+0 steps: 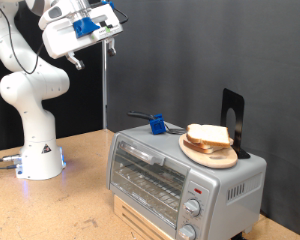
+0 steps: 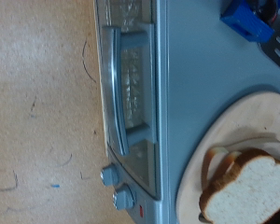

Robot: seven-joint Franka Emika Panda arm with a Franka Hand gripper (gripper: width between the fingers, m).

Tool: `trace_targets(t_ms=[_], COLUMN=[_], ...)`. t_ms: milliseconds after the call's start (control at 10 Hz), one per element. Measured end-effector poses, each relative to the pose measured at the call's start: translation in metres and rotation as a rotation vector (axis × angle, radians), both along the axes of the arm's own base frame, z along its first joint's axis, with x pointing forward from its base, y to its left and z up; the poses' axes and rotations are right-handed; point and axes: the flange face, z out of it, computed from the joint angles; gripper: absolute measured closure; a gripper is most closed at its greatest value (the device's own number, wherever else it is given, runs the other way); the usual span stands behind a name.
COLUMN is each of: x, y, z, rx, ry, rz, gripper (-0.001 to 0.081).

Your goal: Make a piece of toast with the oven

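Note:
The silver toaster oven (image 1: 180, 175) stands on a wooden base with its glass door shut; the wrist view shows it from above (image 2: 131, 84), with its two knobs (image 2: 117, 185). On its top is a round wooden plate (image 1: 226, 160) with a stack of bread slices (image 1: 208, 137), which also shows in the wrist view (image 2: 247, 182). No separate single slice of toast is in view. My gripper (image 1: 80, 58) hangs high above the table, up and to the exterior view's left of the oven, touching nothing. Its fingers do not show in the wrist view.
A blue object (image 1: 157, 124) and a black utensil (image 1: 140, 115) lie on the oven top behind the plate. A black stand (image 1: 233, 120) rises at the oven's back right. The arm's white base (image 1: 40, 150) stands on the wooden table (image 1: 70, 200).

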Motion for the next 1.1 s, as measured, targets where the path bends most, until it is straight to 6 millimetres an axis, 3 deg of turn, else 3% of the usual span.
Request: trace_targets(t_ms=[200, 400, 600, 1100], x=[-0.005, 0.011, 0.039, 0.042], y=[-0.004, -0.011, -0.009, -0.019], z=[-0.005, -0.016, -0.026, -0.044], rx=[0.042, 0.109, 0.056, 0.143], ry=[0.137, 0.264, 0.277, 0.287], rz=[0.134, 0.258, 0.197, 0.242], gripper=[-0.0002, -0.0002, -0.0002, -0.0002])
